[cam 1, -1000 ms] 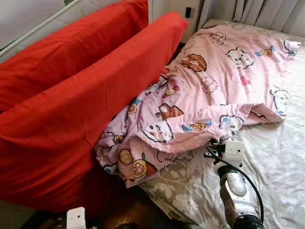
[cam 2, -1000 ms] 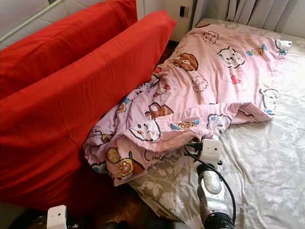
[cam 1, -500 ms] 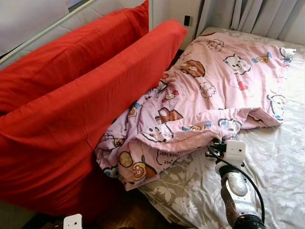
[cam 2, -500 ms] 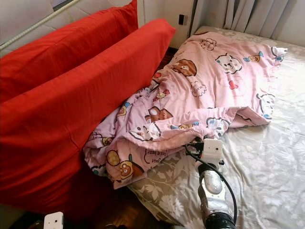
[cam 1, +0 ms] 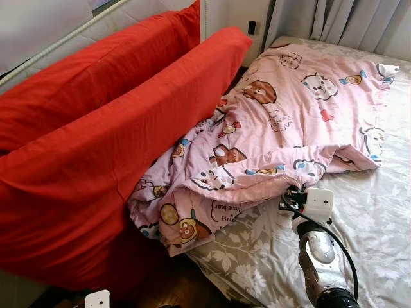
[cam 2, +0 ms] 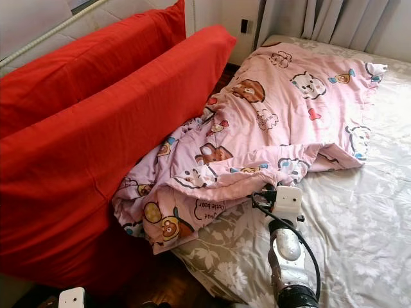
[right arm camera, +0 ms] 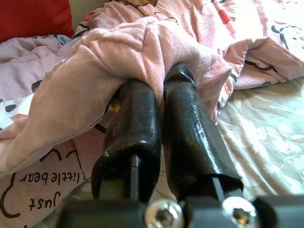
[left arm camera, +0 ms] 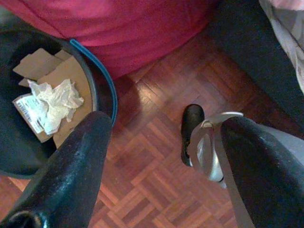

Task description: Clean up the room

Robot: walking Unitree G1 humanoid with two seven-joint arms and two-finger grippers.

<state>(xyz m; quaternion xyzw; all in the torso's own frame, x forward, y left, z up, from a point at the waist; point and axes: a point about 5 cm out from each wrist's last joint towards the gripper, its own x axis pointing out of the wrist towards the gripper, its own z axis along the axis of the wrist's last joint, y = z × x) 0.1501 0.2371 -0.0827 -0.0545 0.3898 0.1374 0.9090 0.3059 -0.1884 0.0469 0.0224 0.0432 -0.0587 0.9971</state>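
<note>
We stand at the side of a bed (cam 1: 359, 256) covered by a grey leaf-patterned sheet, with curtains (cam 1: 347, 22) hanging behind its far end. Two large red cushions (cam 1: 109, 147) lean along the robot's left of the bed, propped upright against the wall, so that a narrow gap is left between them and the mattress.

A pink cartoon-print blanket (cam 1: 289, 122) lies crumpled across the upper half of the bed; its near corner spills over the mattress edge into that gap, touching the nearer cushion. We judge this blanket to be the item being tidied.

The right gripper (right arm camera: 164, 95) reaches over the sheet to the blanket's folded near hem. In the right wrist view its two black fingers (right arm camera: 137, 128) are pressed together with a ridge of pink fabric bunched over their tips, so we read the claw as clenched on the blanket, presumably to drag or spread it flat.

The left gripper (left arm camera: 161, 161) hangs low beside the bed over the parquet floor (left arm camera: 152, 142), its fingers spread wide and holding nothing. Beneath it we see a dark bin (left arm camera: 97, 95) containing cardboard and crumpled paper (left arm camera: 54, 102), standing just beside the base of the red cushions, and one of the robot's feet (left arm camera: 192, 126).
</note>
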